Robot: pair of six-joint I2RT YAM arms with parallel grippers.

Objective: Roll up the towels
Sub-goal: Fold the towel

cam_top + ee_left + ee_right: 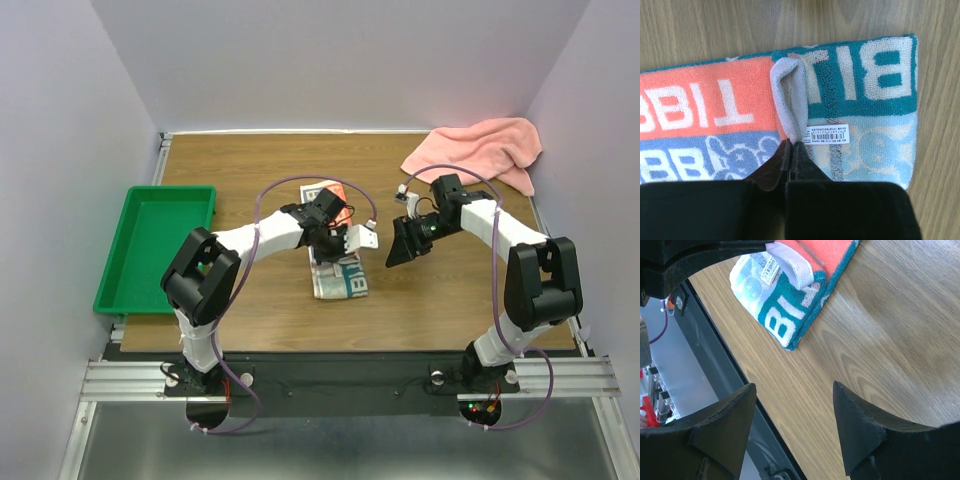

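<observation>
The smaller printed towel point(730, 105) lies folded on the wood at the table's centre point(338, 278), showing orange, teal and blue bands with white letters. My left gripper point(791, 144) is shut on a raised white fold point(789, 95) of this towel beside its barcode label point(827, 133); from above it point(338, 245) sits over the towel's nearer half. My right gripper point(794, 385) is open over bare wood, a short way right of the towel's teal corner point(790, 315), and holds nothing point(400, 250). The salmon-pink towel point(480, 150) lies crumpled at the back right corner.
A green tray point(155, 245) sits on the table's left edge. The table's front edge and a metal rail point(705, 390) run close to my right gripper. White walls enclose the back and both sides.
</observation>
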